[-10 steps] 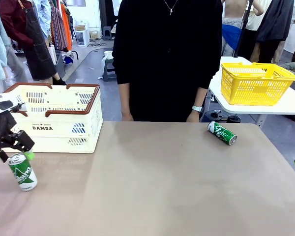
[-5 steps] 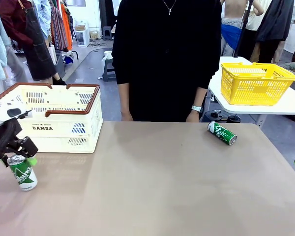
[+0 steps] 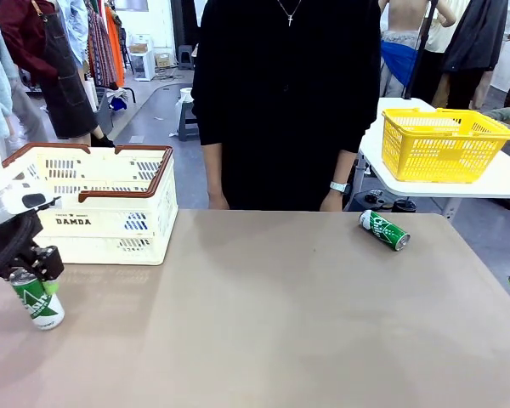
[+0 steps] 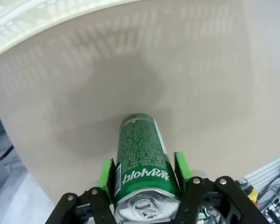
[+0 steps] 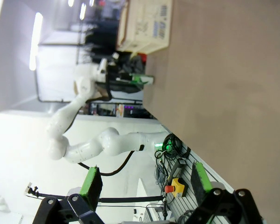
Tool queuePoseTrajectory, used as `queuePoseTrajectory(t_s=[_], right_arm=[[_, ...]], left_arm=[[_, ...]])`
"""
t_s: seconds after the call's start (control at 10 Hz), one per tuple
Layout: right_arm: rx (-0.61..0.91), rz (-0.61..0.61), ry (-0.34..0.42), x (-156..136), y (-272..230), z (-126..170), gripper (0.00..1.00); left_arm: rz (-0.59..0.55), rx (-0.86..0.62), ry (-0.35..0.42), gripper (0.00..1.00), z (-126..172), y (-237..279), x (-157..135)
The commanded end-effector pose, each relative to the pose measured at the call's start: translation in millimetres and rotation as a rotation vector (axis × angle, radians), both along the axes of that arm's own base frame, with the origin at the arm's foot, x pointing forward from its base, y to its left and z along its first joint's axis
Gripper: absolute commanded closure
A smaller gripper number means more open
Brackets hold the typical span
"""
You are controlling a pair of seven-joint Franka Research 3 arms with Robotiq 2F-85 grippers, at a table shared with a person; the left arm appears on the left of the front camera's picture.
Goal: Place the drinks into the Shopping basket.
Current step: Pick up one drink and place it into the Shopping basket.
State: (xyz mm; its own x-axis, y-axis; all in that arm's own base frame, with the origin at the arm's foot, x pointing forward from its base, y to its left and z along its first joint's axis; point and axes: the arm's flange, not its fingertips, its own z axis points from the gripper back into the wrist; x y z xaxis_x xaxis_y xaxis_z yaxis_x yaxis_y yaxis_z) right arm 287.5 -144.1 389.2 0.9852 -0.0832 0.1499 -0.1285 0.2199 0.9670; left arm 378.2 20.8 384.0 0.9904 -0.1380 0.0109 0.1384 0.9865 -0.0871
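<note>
My left arm [image 3: 2, 195] comes in low at the near left edge of the scene, its white wrist above the black gripper body. My left gripper [image 3: 36, 270] points steeply down and a little toward the right. In my left wrist view, its green pads [image 4: 105, 174] sit one on each side of the upright green can [image 4: 141, 154], pressed against its wall just below the silver top. My right gripper [image 5: 145, 181] is rolled onto its side, with both fingers spread wide and nothing between them. From there I see my left arm [image 5: 91, 144] farther off, bent at the elbow, forearm angled down to its wrist.
</note>
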Motion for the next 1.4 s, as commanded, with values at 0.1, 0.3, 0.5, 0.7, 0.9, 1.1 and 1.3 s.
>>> queuePoseTrajectory(t_s=[0.1, 0.3, 0.5, 0.7, 0.9, 1.1, 1.3], right_arm=[[-0.005, 0.01, 0.022, -3, 0, 5, 0.0], [-0.005, 0.01, 0.022, -3, 0, 5, 0.0], [-0.005, 0.01, 0.022, -3, 0, 5, 0.0], [-0.005, 0.01, 0.022, -3, 0, 5, 0.0], [-0.005, 0.01, 0.022, -3, 0, 5, 0.0], [-0.005, 0.01, 0.022, -3, 0, 5, 0.0], [-0.005, 0.01, 0.022, -3, 0, 5, 0.0]], left_arm=[[0.003, 0.023, 0.058, 1.0, 0, -2, -8], [-0.008, -0.027, 0.075, 1.0, 4, -4, -11], [0.0, -0.066, 0.056, 1.0, 22, 1, -16], [-0.019, -0.114, -0.06, 1.0, 96, 12, -24], [-0.036, -0.113, -0.201, 1.0, 179, 12, -24], [-0.048, -0.12, -0.349, 1.0, 246, -6, 9], [-0.02, -0.066, -0.44, 1.0, 278, -17, 71]])
